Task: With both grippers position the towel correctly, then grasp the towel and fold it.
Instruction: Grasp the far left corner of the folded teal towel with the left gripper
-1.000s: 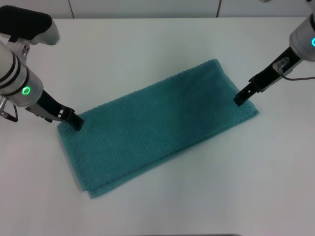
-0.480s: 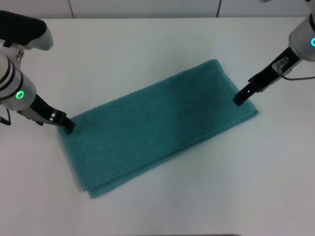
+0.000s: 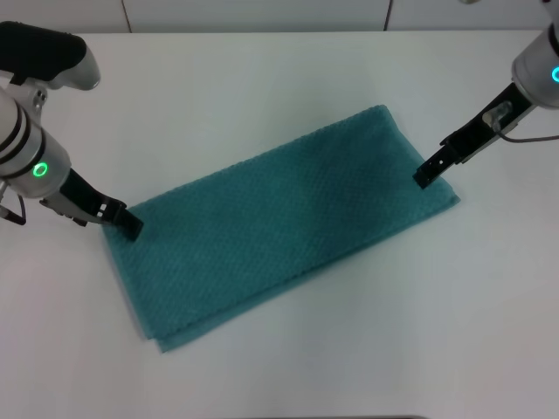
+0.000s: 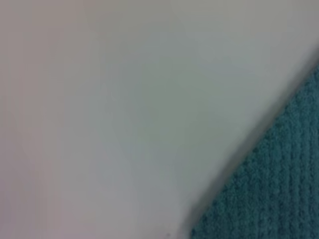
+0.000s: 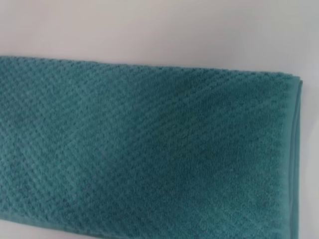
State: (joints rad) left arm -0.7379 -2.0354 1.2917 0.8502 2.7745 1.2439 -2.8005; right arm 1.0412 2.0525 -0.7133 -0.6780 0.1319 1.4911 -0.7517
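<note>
Setting: robot test bench, lab-type room. Evidence: plain white worktop [image 3: 262, 78] fills the head view, bare apart from 1 teal towel [image 3: 279, 223]; 2 white-and-grey robot arms with green ring lights reach in from either side. Pale panelled wall [image 3: 262, 13] with dark seams runs along the far edge.

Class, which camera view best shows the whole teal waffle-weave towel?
The head view: the whole teal waffle-weave towel lies diagonally on the white table. The right wrist view shows one end close up; the left wrist view only a corner.
</note>
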